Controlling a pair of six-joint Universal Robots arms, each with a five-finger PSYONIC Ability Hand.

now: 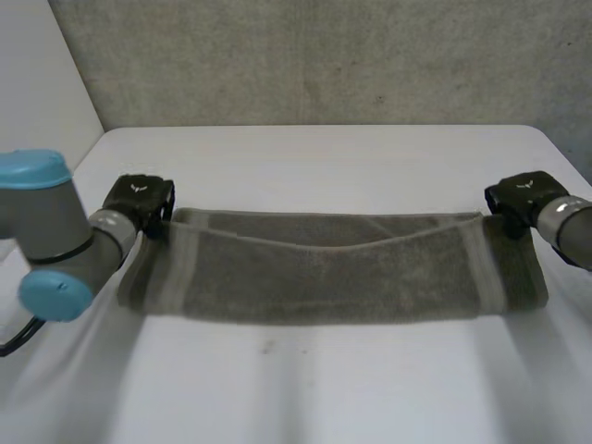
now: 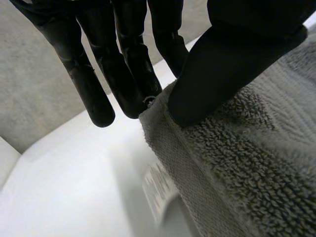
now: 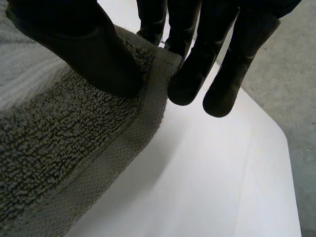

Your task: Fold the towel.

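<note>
A grey towel is stretched sideways across the middle of the white worktop, held at both ends. The left robot hand has the towel's far corner on its own side, and the right robot hand has the far corner on the other side. Between them the towel shows two layers: a back one that runs fairly straight from hand to hand, and a front one whose upper edge sags in the middle. I cannot tell whether the towel's near edge touches the worktop or hangs just above it. In the left wrist view the thumb presses down on the looped pile of the towel right at its corner. The fingers reach down on the corner's other side, so this hand pinches the cloth. A pale tag shows just beside the towel's hem. In the right wrist view the thumb likewise bears on the towel near its hemmed edge, and the fingers close in just past the corner, so this hand grips the cloth too. A rough grey wall stands behind the worktop.
</note>
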